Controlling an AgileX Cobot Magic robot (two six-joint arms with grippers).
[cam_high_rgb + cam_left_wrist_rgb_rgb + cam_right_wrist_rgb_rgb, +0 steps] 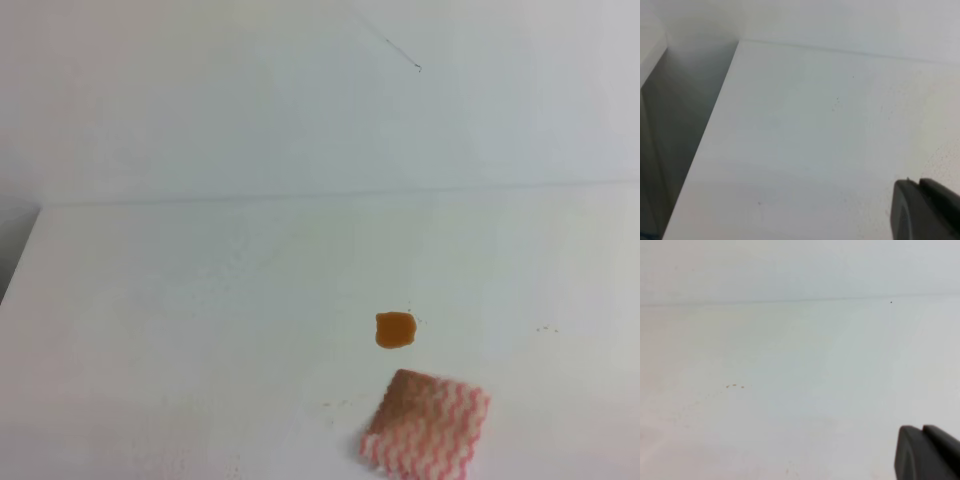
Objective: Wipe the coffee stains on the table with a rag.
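Observation:
The coffee stain (395,329) is a small orange-brown blot on the white table (200,330), right of centre. Tiny brown specks (545,329) lie further right and also show in the right wrist view (735,386). The rag (427,425), pink-red and white wavy stripes with a brownish far corner, lies flat just in front of the blot, apart from it. Neither gripper shows in the high view. The left gripper (919,182) and the right gripper (921,429) each show as dark fingers pressed together at the lower right of their wrist views, holding nothing, over bare table.
The pale wall (250,100) rises behind the table and carries a thin dark scratch (400,55). The table's left edge (705,140) drops into a shadowed gap beside a wall. The rag lies close to the table's front edge.

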